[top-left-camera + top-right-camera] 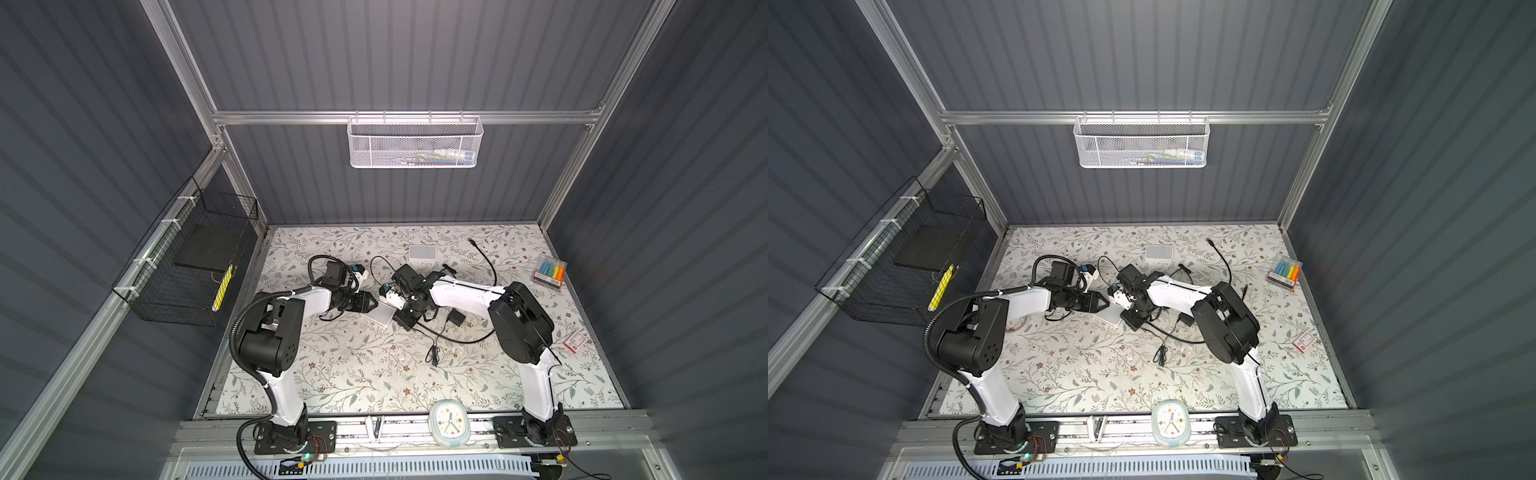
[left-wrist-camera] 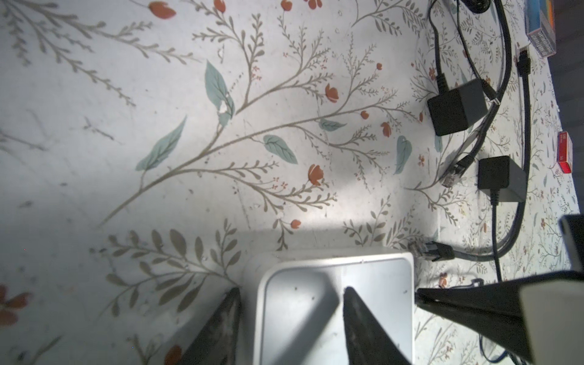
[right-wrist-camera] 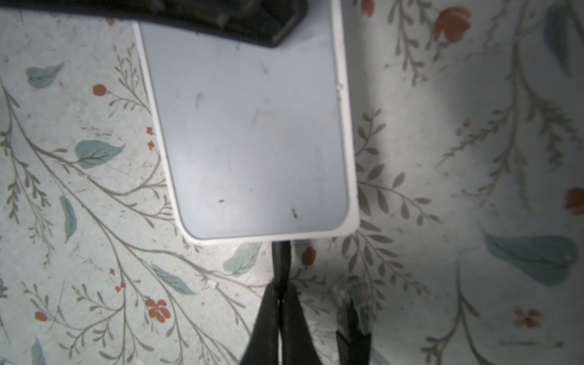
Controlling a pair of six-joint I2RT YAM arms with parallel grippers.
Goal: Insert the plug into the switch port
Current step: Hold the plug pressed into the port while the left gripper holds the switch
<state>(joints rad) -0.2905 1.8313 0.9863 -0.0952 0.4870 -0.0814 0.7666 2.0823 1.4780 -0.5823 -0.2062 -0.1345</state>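
The white switch (image 1: 383, 315) (image 1: 1109, 319) lies flat on the floral mat between the two grippers. My left gripper (image 2: 291, 290) (image 1: 372, 305) is at one end of the switch (image 2: 335, 278) with its jaws apart. One finger (image 2: 232, 303) is beside the switch's edge and the other is over its top face. My right gripper (image 3: 279, 289) (image 1: 398, 321) is at the opposite end, shut on a thin black plug (image 3: 281, 256). The plug's tip meets the side of the switch (image 3: 252, 126). The port is hidden, so I cannot tell if the tip is inside.
A loose network plug (image 3: 357, 303) (image 2: 423, 249) lies beside the right fingers, and another network plug (image 2: 452, 173) lies farther off. Two black adapters (image 2: 455, 107) (image 2: 502, 178) and cables lie to the right. A second white box (image 1: 422, 252), marker pack (image 1: 549, 272), red box (image 1: 575, 341) and clock (image 1: 449, 423) ring the mat.
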